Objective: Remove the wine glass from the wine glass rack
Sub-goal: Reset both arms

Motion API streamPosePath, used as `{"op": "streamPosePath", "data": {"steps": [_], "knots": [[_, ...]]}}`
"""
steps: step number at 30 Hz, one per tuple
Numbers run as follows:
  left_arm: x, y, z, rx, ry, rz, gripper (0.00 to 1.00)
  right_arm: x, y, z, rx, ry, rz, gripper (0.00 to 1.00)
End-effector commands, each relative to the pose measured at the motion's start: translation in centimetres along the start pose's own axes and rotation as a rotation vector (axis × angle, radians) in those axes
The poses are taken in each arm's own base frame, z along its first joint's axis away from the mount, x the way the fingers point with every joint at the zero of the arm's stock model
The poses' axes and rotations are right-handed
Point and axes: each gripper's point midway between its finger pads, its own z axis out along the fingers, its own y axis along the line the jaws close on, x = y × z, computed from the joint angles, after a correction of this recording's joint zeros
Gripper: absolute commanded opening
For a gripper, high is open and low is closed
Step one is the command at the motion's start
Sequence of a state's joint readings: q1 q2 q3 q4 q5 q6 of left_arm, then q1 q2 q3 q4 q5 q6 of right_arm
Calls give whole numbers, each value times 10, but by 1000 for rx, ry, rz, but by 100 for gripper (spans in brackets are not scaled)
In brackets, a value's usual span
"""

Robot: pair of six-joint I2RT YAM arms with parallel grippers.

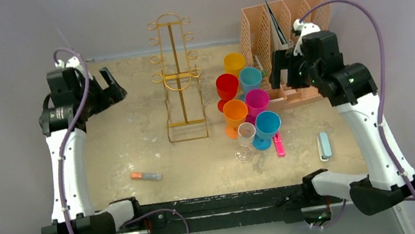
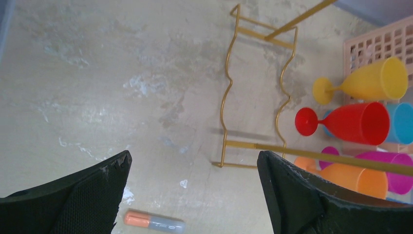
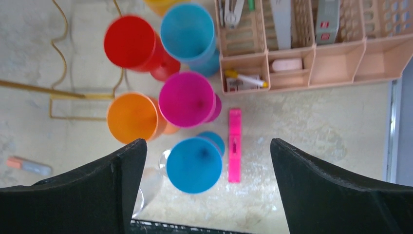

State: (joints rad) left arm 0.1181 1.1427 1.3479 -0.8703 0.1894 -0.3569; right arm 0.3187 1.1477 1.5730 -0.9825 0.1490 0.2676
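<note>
Wine glass (image 1: 246, 133) upright on surface (image 1: 123, 144), beside coloured cups (image 1: 257, 101), apart from gold rack (image 1: 178, 78). Left pincer (image 2: 194, 158) wide open, empty. Right pincer (image 3: 208, 144) wide open, empty, above cups.

Clear wine glass (image 1: 246, 136) stands right of upright gold rack (image 1: 177, 73).

Open tabletop (image 1: 125, 134) left of wine glass rack (image 1: 177, 74), coloured cups (image 1: 257, 101) crowding its right

Legible text, numbers, brands: none.
Small red label on the grey flat item (image 3: 327, 14) standing in the peach perforated plastic organiser (image 3: 336, 68), far right: too small to read.
Pale marking on the black round joint housing (image 1: 58, 118), left: blurred.
</note>
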Motion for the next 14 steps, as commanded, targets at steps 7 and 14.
{"op": "streamPosePath", "data": {"steps": [7,14], "knots": [[-71,-13,-66,-50,-239,25,100,-36,3,-21,-42,-113,-3,99],[-80,-24,-79,4,-302,52,100,-21,2,-20,-59,-92,-34,99]]}}
